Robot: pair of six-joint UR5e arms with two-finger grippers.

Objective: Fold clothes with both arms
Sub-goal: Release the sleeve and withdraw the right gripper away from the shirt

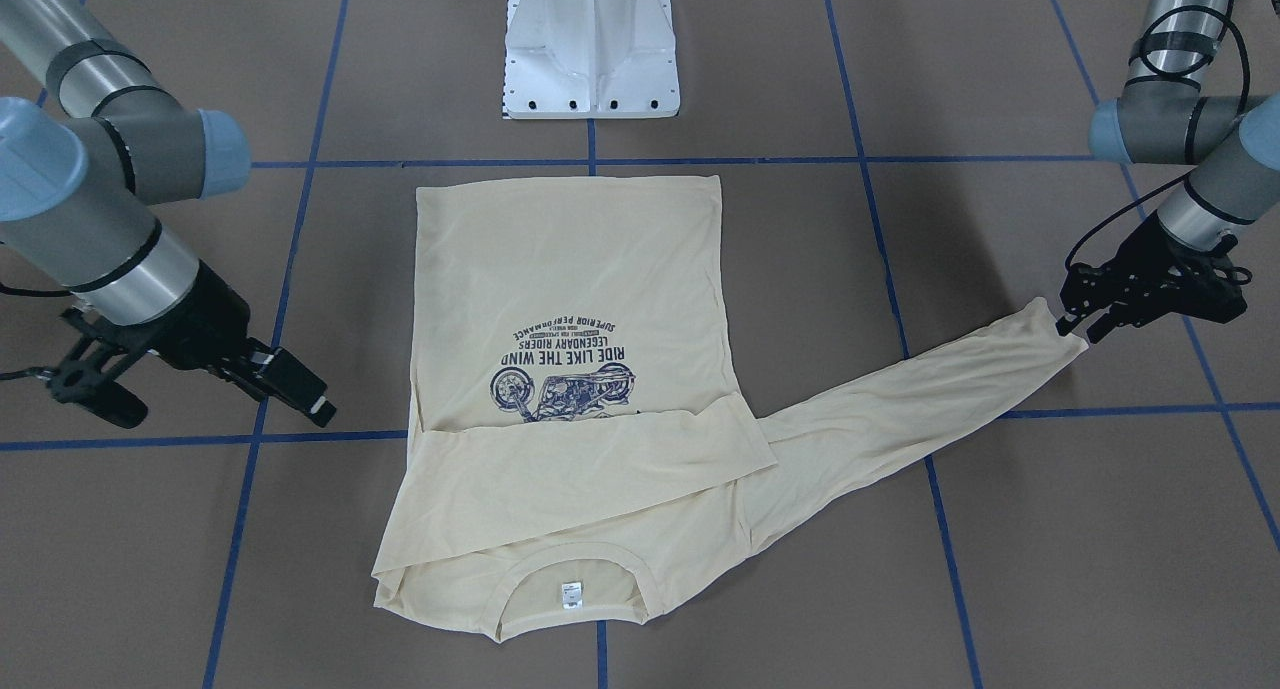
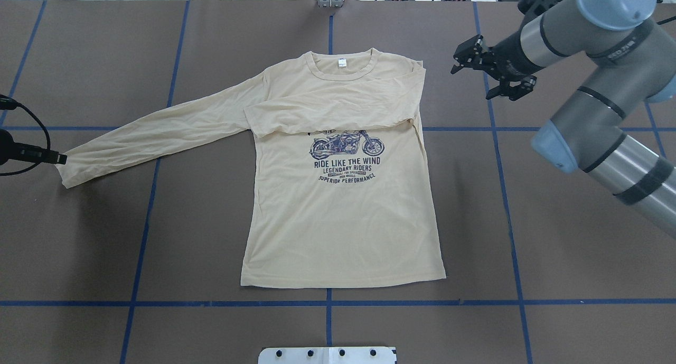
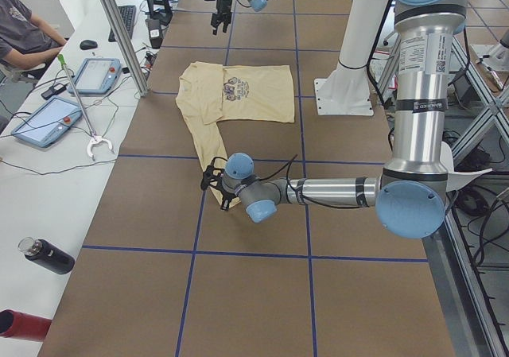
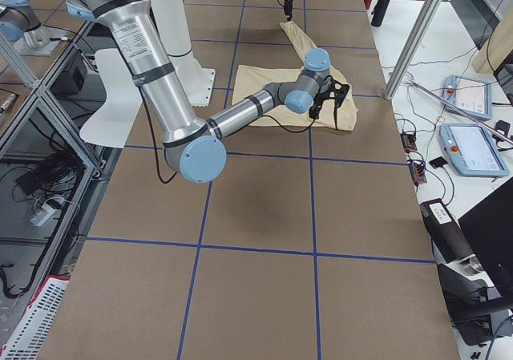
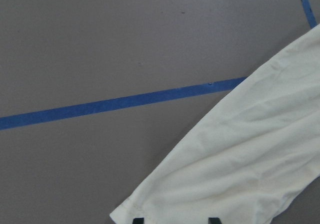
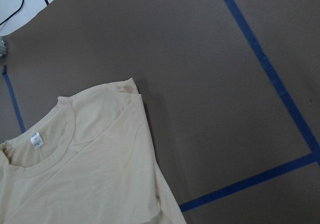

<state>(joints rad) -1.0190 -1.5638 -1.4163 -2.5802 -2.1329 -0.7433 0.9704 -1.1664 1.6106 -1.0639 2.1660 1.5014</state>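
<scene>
sleeve-folding step: t-shirt (image 2: pixel 343 221) flat at the middle of the table (image 2: pixel 105 248), one sleeve across its chest. left pincer (image 1: pixel 1080 327) straddles the outstretched cuff (image 5: pixel 150 204), tips apart, unclamped; right pincer (image 2: pixel 471 83) gapes empty. next, likely: pinch cuff, carry across.

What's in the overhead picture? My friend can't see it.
A pale yellow T-shirt lies flat on the brown table, one long sleeve folded across its chest, the other stretched out. The left gripper sits at that cuff; the right gripper hangs open near the opposite shoulder.
</scene>
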